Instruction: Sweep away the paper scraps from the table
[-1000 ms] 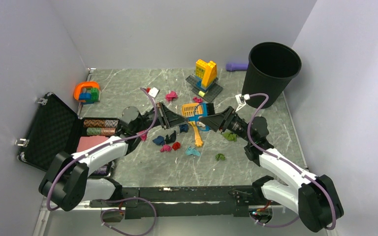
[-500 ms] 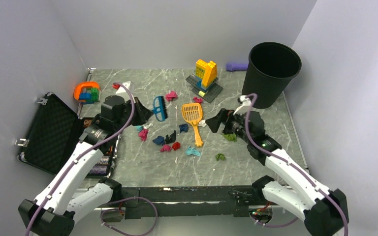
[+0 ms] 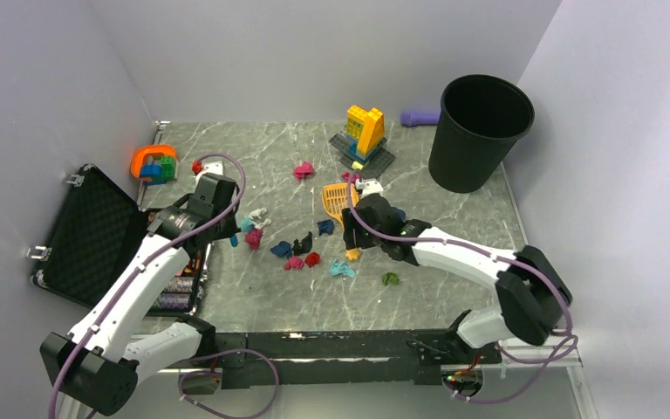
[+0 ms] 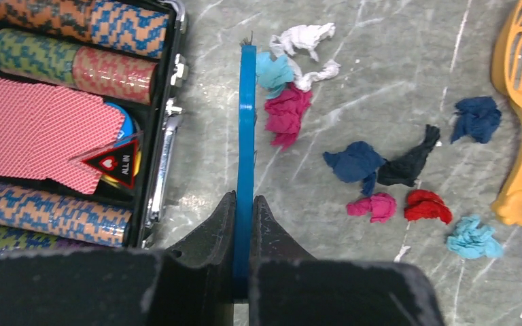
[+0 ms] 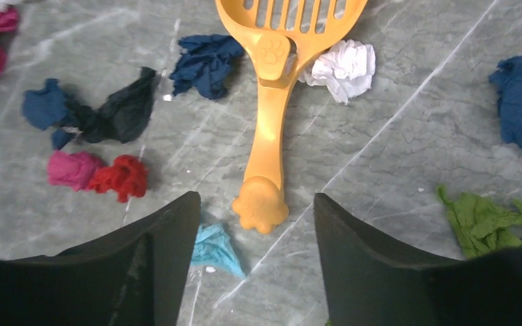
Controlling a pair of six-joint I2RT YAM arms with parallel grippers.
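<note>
Paper scraps lie mid-table (image 3: 253,157): a cluster of dark blue, magenta and red wads (image 3: 297,255), a teal one (image 3: 342,269), a green one (image 3: 390,278) and a magenta one farther back (image 3: 304,169). My left gripper (image 4: 245,204) is shut on the blue hand brush (image 4: 246,136), seen edge-on, just left of white, teal and magenta scraps (image 4: 287,112). In the top view it (image 3: 229,229) sits beside the case. My right gripper (image 5: 257,204) is open and empty, its jaws either side of the paw end of the orange scoop (image 5: 272,122), with a teal scrap (image 5: 214,248) by the left finger.
A black bin (image 3: 481,131) stands at the back right. An open black case (image 3: 96,231) with chips and cards lies on the left edge. A yellow-blue brick build (image 3: 365,131) and an orange-green one (image 3: 154,163) stand at the back. A purple object (image 3: 419,117) lies behind the bin.
My left gripper carried the brush nearer and lower, to the scraps beside the case. My right gripper came down over the scoop's handle end.
</note>
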